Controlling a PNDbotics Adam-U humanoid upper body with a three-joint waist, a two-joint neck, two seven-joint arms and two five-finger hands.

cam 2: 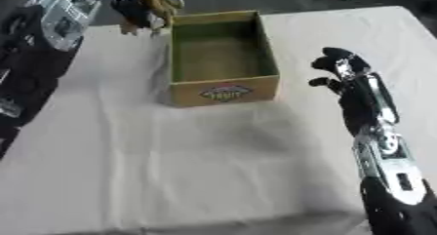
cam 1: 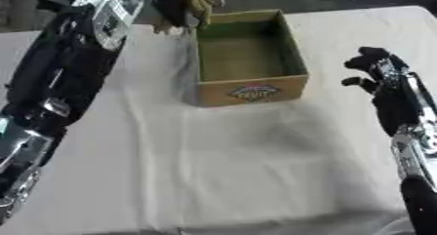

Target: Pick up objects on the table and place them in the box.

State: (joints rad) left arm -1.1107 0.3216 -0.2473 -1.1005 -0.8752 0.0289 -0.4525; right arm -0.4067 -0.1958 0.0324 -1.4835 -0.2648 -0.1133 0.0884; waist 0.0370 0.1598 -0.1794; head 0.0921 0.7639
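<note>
An open cardboard box (cam 1: 249, 90) with a printed label on its front wall stands at the table's far middle; I see only its bare floor inside. My left hand (cam 1: 175, 7) is raised by the box's far left corner, its fingers curled round a yellow-brown object (cam 2: 159, 0) that hangs just over the rim. I cannot make out what the object is. To the right of the box, my right hand (cam 2: 337, 63) hovers above the cloth with fingers relaxed and slightly bent, holding nothing.
A pale cloth covers the table (cam 1: 239, 170), which stretches bare from the box to the near edge. My left arm (cam 1: 60, 73) runs along the left side and my right forearm (cam 2: 380, 146) along the right. Dark floor lies beyond the far edge.
</note>
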